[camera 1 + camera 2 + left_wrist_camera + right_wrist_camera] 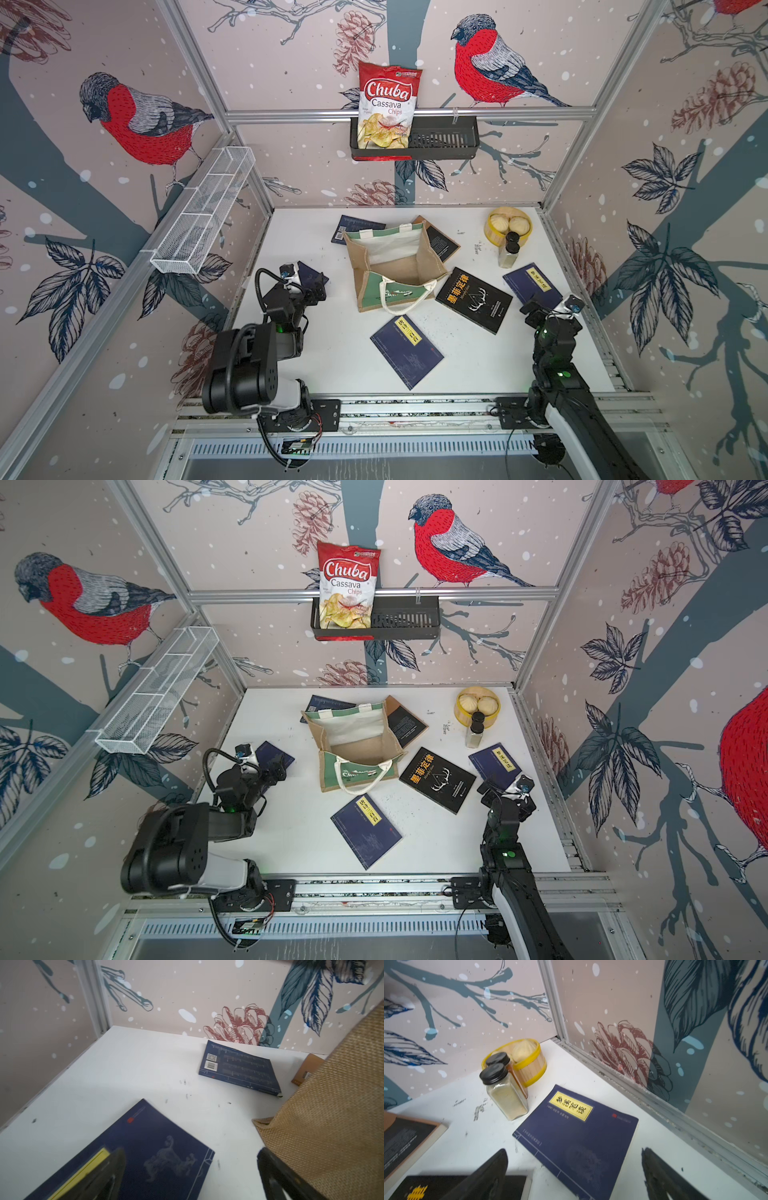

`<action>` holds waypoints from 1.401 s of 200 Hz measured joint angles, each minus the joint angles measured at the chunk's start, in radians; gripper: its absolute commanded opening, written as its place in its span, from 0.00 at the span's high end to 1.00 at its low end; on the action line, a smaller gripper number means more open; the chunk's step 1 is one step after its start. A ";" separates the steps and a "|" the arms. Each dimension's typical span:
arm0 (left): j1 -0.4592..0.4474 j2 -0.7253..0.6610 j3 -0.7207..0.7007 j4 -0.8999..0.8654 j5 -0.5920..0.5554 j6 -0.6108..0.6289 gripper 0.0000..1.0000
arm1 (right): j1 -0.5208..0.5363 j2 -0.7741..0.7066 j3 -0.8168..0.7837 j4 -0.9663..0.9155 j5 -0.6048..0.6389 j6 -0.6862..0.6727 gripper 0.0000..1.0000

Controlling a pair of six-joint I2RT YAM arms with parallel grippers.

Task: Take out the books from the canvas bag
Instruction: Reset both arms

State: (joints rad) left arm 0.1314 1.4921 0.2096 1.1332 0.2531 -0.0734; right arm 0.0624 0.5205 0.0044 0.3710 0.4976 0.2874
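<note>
Far left: left gripper (318,286), jaws spread wide, nothing between them. Directly beneath it, a navy book (158,1147) flat on the white table (340,374), yellow label under one finger in the left wrist view; contact impossible to judge. Ahead of that gripper, toward the back wall, another navy book (239,1070), back cover up, barcode showing, partly hidden behind the canvas bag (390,266). Just to the right of the left gripper, the bag itself, upright and gaping, white lining and jute floor exposed in both top views, a rope handle draped over its near panel. Behind the bag's right side, a brown-black book (440,243), partly covered. Between the two grippers, nearer the robot, a third navy book (406,351), label up. Left of the right gripper, a black book (473,299) with gold characters and antlers, just beside the bag's right corner. Right gripper (530,309) likewise released, jaws wide, empty, poised over the near end of a fourth navy book (581,1136). Beyond it, two spice jars (506,1095) right against a bamboo steamer (531,1070) with buns.
</note>
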 measured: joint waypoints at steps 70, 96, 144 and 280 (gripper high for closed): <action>-0.101 0.058 0.019 0.092 -0.175 0.052 0.01 | -0.010 0.505 0.070 0.399 -0.011 -0.019 0.00; -0.101 0.058 0.019 0.095 -0.189 0.054 0.01 | 0.010 0.706 0.166 0.531 -0.062 -0.090 0.00; -0.101 0.058 0.019 0.095 -0.201 0.055 0.01 | 0.009 0.956 0.235 0.701 -0.125 -0.179 0.00; -0.130 0.066 0.032 0.091 -0.230 0.073 0.01 | 0.001 0.989 0.212 0.847 -0.187 -0.206 0.00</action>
State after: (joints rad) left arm 0.0013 1.5585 0.2417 1.2243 0.0235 -0.0006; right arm 0.0631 1.5097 0.2169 1.2179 0.3103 0.0811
